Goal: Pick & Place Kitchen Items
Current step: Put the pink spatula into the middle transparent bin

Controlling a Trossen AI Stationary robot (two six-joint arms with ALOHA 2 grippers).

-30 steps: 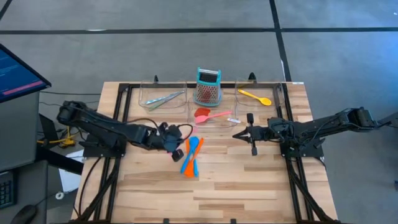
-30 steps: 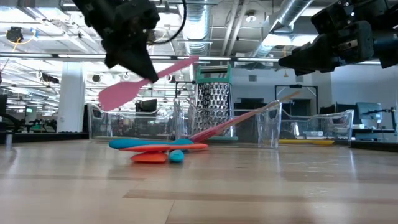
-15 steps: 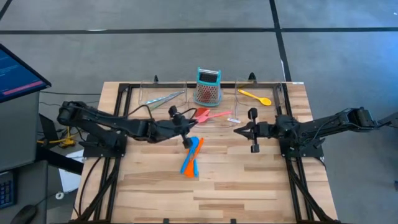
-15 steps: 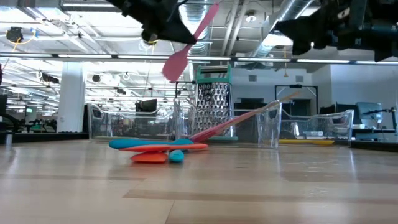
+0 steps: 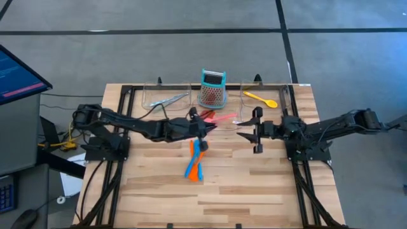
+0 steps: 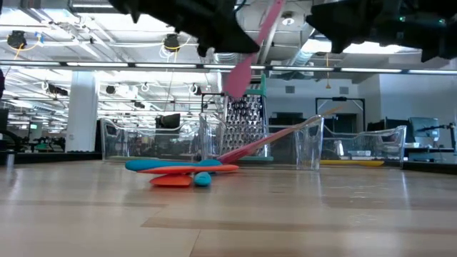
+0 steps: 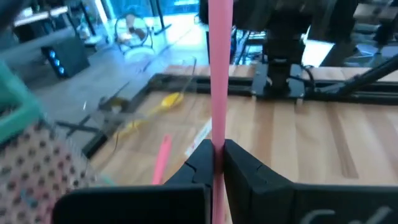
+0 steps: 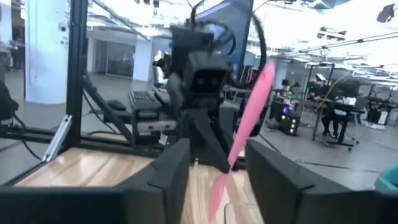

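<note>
while clamping pink spatula, left tool hangs above table.

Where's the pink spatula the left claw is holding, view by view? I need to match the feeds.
High view: pink spatula, mid-table, in the left claw, beside the middle tray.
Low view: top centre, hanging blade-down before the grater.
Left wrist view: vertical pink handle rising between the fingers.
Right wrist view: slanted, centre, with the right claw open.
Shared landmark: the grater.
</note>
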